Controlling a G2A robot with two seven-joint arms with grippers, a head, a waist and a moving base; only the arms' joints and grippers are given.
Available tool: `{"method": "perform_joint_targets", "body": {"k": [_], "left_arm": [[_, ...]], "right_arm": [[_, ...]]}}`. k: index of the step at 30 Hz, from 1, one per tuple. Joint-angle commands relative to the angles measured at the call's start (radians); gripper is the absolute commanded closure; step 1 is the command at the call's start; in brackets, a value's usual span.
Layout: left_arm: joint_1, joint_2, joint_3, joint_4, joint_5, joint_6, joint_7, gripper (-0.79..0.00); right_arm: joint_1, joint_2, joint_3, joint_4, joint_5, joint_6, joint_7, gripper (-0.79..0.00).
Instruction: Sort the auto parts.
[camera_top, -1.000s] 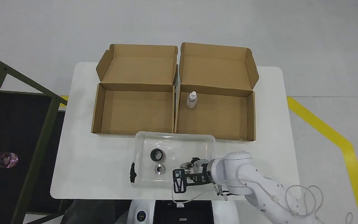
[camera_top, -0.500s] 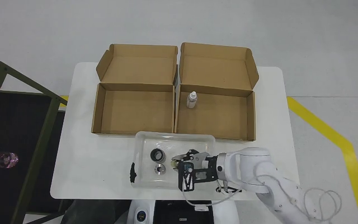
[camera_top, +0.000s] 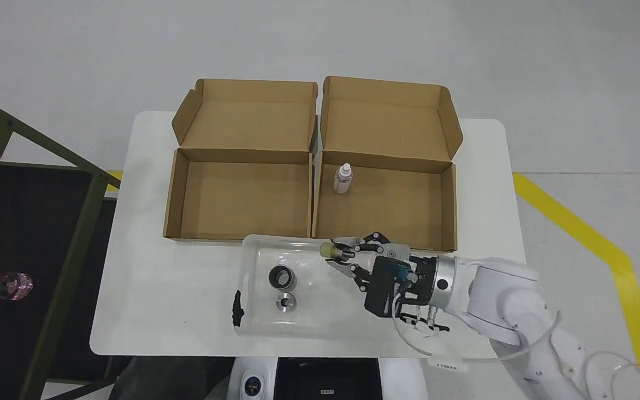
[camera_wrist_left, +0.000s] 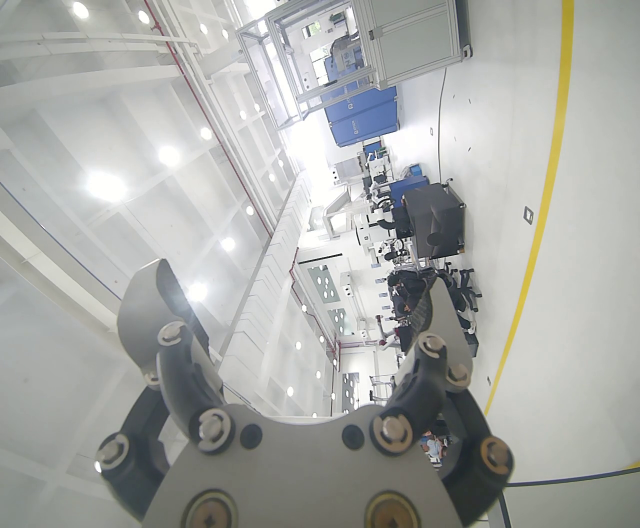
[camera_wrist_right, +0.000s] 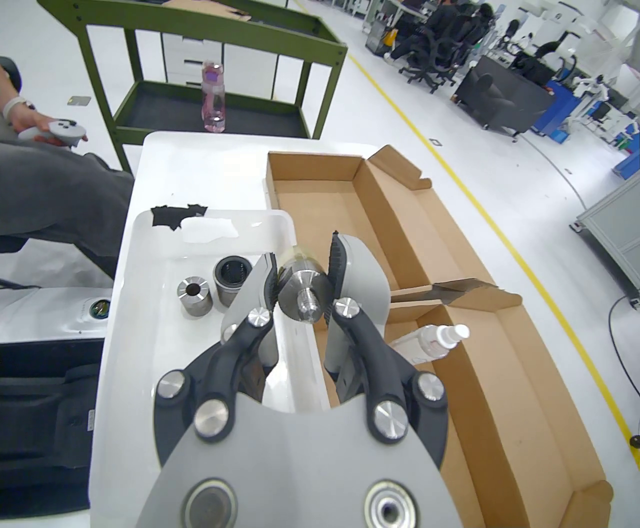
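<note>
Clear plastic tray (camera_top: 310, 238), rectangular with rounded corners, at the near edge of the white table (camera_top: 150, 250). It contains two loose parts side by side: a short steel sleeve with a dark bore (camera_top: 284, 277) and a squat grey metal cylinder with a small centre hole (camera_top: 285, 303). A ragged scrap of black tape (camera_top: 237, 308) sits at the tray's left end. Behind the tray, two open brown cardboard boxes with their lids folded back: the left box (camera_top: 240, 200) and the right box (camera_top: 390, 205), which holds one small white spray bottle (camera_top: 343, 179) lying near its left wall. The right gripper (camera_top: 335, 252) is clamped on a round metal part (camera_wrist_right: 300, 292), held above the tray's far side, close to the right box's front wall. The right wrist view gives this part's threaded stud and smooth turned body; the top view gives its pale tip. The left gripper (camera_wrist_left: 295, 300) points at the hall ceiling, jaws wide apart with nothing between them.
</note>
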Motion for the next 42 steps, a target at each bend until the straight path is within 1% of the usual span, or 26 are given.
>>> {"method": "perform_joint_targets", "body": {"k": [1,6,11,18,23,30,37,42], "left_arm": [[0.000,0.000,0.000,0.000,0.000,0.000,0.000,-0.785],[0.000,0.000,0.000,0.000,0.000,0.000,0.000,-0.785],[0.000,0.000,0.000,0.000,0.000,0.000,0.000,-0.785],[0.000,0.000,0.000,0.000,0.000,0.000,0.000,-0.785],[0.000,0.000,0.000,0.000,0.000,0.000,0.000,-0.785],[0.000,0.000,0.000,0.000,0.000,0.000,0.000,-0.785],[0.000,0.000,0.000,0.000,0.000,0.000,0.000,-0.785],[0.000,0.000,0.000,0.000,0.000,0.000,0.000,-0.785]], "right_arm": [[-0.011,0.001,0.018,-0.005,-0.003,0.010,-0.027,0.000],[-0.029,0.003,0.049,-0.013,0.004,0.023,-0.078,0.000],[-0.030,0.004,0.060,-0.009,0.004,0.024,-0.084,0.000],[0.009,0.001,0.063,0.035,0.042,0.053,-0.069,0.000],[0.046,-0.001,0.062,0.064,0.091,0.063,-0.009,0.000],[0.115,-0.002,0.046,0.114,0.124,0.043,0.106,0.000],[0.220,-0.010,-0.008,0.210,0.150,0.030,0.214,0.000],[0.295,-0.018,-0.052,0.293,0.168,0.027,0.267,0.000]]}}
